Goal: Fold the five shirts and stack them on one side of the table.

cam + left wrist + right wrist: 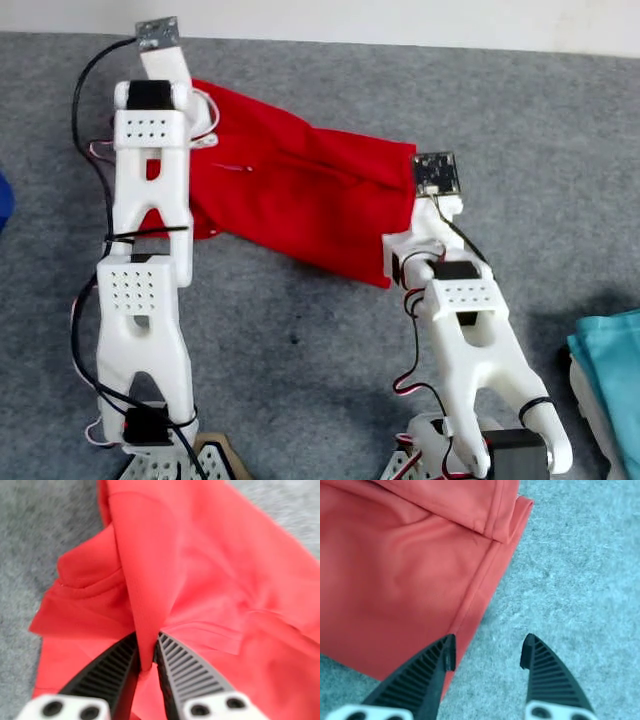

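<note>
Red shirt, high view: the red shirt [300, 190] lies rumpled on the grey felt table cover [300, 340], stretched between the two arms. The left arm [150, 190] reaches over one end and the right arm [465, 310] stands at the other.
Teal shirt, high view: a folded teal shirt [612, 350] lies well apart, out beside the right arm at the table's side. This is likely where the stack goes.
Open room, high view: bare felt lies between the arm bases and the shirt, with more beyond the shirt past both wrists.
Left gripper, left wrist view: the left gripper [147, 637] is pressed together on a raised ridge of red cloth, which runs away ahead of the jaws.
Handling, left wrist view: the cloth looks thin, soft and light. It wrinkles and drapes, so a single pinch will probably drag the rest along.
Right gripper, right wrist view: the right gripper [490, 637] is spread and holds nothing. One jaw tip sits over the shirt's edge, the other over bare felt.
Hold, right wrist view: the hem [485, 585] runs ahead from the cloth-side jaw to a doubled corner [512, 515]. The stitched hem just ahead of the jaws seems the firmest place to grip.
Edge room, right wrist view: open felt lies beside and ahead of the outer jaw.
</note>
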`<state>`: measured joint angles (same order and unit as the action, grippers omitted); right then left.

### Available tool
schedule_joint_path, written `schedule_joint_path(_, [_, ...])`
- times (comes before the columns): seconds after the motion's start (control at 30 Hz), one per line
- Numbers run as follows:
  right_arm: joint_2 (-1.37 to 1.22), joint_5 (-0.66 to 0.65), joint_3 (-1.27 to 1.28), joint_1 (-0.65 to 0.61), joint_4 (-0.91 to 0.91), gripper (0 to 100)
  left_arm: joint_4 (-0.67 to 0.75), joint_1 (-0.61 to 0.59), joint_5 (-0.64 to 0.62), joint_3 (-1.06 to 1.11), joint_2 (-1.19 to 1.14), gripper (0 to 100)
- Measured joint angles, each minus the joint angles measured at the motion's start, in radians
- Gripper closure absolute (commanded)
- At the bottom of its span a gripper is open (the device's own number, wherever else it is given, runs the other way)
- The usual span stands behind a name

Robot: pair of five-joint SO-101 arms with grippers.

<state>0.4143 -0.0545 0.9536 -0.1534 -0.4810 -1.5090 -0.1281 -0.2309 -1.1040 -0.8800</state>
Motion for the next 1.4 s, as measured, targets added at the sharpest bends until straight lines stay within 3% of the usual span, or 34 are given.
schedule_joint_path(0.27, [-0.063, 0.144, -0.163, 0.0, -0.034, 78.2, -0.011, 0.048, -0.071, -0.032, 0.0, 99])
schedule_joint_path(0.4, [-0.259, 0.18, -0.384, -0.011, -0.137, 78.2, -0.028, 0.046, -0.103, -0.074, 0.0, 99])
schedule_joint_path(0.67, [-0.614, 0.189, -0.687, -0.021, -0.155, 78.6, -0.038, 0.034, -0.106, -0.084, -0.006, 99])
schedule_joint_path(0.8, [-0.7, 0.189, -0.755, -0.023, -0.155, 79.0, -0.038, 0.034, -0.106, -0.084, -0.006, 99])
schedule_joint_path(1.0, [-0.761, 0.189, -0.818, -0.021, -0.149, 88.6, -0.038, 0.034, -0.106, -0.078, -0.006, 99])
schedule_joint_path(1.23, [-0.798, 0.143, -0.847, -0.02, -0.149, 89.9, -0.038, 0.034, -0.106, -0.078, -0.006, 99])
schedule_joint_path(1.33, [-0.798, 0.143, -0.847, -0.02, -0.146, 98.3, -0.038, 0.034, -0.106, -0.078, -0.006, 99])
schedule_joint_path(1.4, [-0.798, 0.143, -0.847, -0.02, -0.146, 98.7, -0.038, 0.034, -0.106, -0.078, -0.006, 99])
